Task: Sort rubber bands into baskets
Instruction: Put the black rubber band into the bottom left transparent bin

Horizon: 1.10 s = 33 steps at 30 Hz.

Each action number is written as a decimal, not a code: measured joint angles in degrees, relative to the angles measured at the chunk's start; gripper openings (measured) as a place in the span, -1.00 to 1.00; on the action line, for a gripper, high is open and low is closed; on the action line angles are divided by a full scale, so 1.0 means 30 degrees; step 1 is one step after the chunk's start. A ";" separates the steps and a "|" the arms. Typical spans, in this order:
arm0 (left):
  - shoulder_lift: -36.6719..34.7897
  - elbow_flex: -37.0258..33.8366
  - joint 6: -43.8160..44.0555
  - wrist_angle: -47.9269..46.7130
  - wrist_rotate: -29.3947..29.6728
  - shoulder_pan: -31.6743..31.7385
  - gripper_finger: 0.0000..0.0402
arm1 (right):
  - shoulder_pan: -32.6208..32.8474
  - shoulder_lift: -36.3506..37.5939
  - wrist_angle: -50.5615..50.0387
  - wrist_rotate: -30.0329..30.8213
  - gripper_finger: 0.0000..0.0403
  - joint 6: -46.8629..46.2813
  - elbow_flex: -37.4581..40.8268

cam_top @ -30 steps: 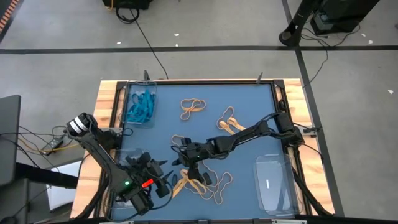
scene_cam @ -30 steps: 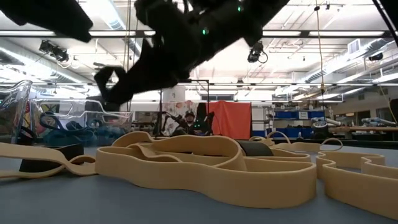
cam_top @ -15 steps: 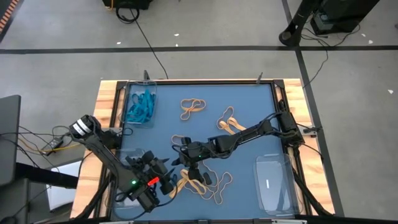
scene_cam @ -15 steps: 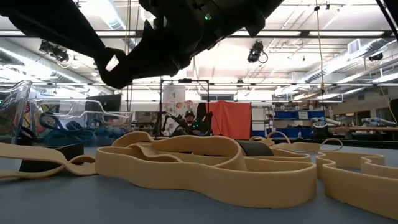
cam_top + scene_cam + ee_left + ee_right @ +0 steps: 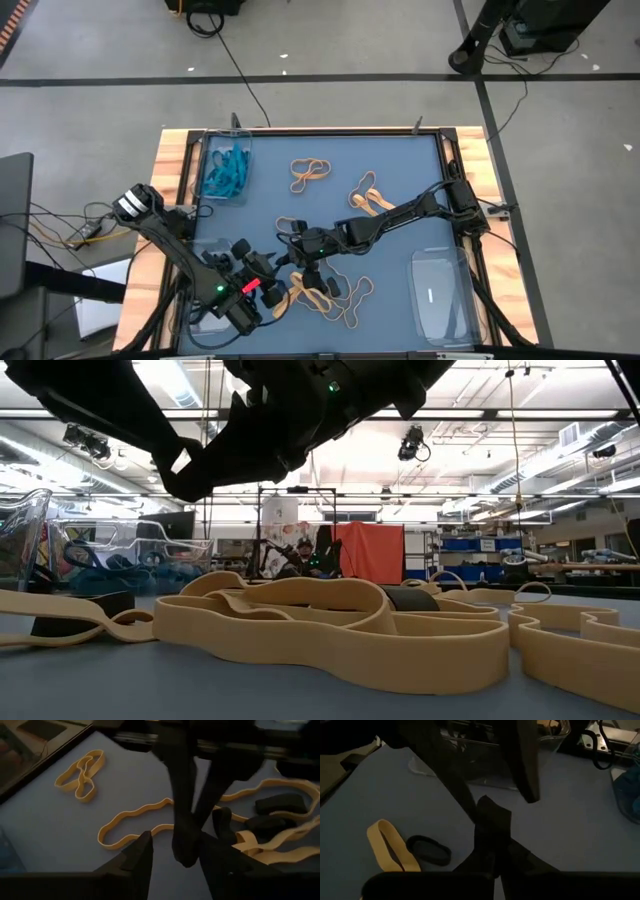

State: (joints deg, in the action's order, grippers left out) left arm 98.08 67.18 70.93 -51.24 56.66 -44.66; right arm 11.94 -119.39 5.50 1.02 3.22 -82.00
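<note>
My right gripper [image 5: 296, 258] is above the table's near middle, shut on a black rubber band [image 5: 185, 845]. My left gripper [image 5: 176, 862] reaches in from the near left. It is open, with one finger on each side of the hanging band, and I cannot tell whether a finger touches it. Tan rubber bands [image 5: 330, 292] and black ones [image 5: 280, 804] lie flat on the blue mat below. A clear basket [image 5: 226, 170] at the far left holds teal bands. Another basket [image 5: 440, 292] stands at the near right. My right gripper pinches the black band's upper end [image 5: 188, 817] between its two fingertips, which slant down from the table's right. The band hangs below the fingertips, doubled and slack, clear of the mat.
More tan bands lie at the far middle [image 5: 310, 172] and right of middle [image 5: 368, 195]. A long tan loop [image 5: 135, 820] lies on the mat under the grippers. A third clear basket [image 5: 205, 305] lies under my left arm. A wooden frame [image 5: 172, 160] borders the mat.
My left gripper has moved toward the table's right, closing in on the black band that my right gripper holds up. The band and my right gripper have risen slightly.
</note>
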 joint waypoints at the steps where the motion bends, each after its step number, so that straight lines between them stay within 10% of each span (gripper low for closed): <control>1: 0.0000 0.0000 -0.0260 0.0202 -0.0002 0.0019 -0.24 | 0.0000 0.0000 -0.0007 0.0000 -0.91 0.0000 0.0000; 20: 0.0000 0.0000 -0.3108 0.1307 -0.1201 0.0831 -0.95 | -0.0007 0.0000 -0.0318 0.0129 -0.86 -0.0255 -0.0020; 33: -0.0077 0.0484 0.3320 -0.5163 -0.2576 0.0338 -0.97 | 0.0286 0.0022 -0.2062 0.2591 -0.22 0.0077 -0.0036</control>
State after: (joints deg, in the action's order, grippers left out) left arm 97.85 68.63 80.89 -66.73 48.94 -43.65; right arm 12.80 -119.33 -0.69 8.79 3.45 -82.10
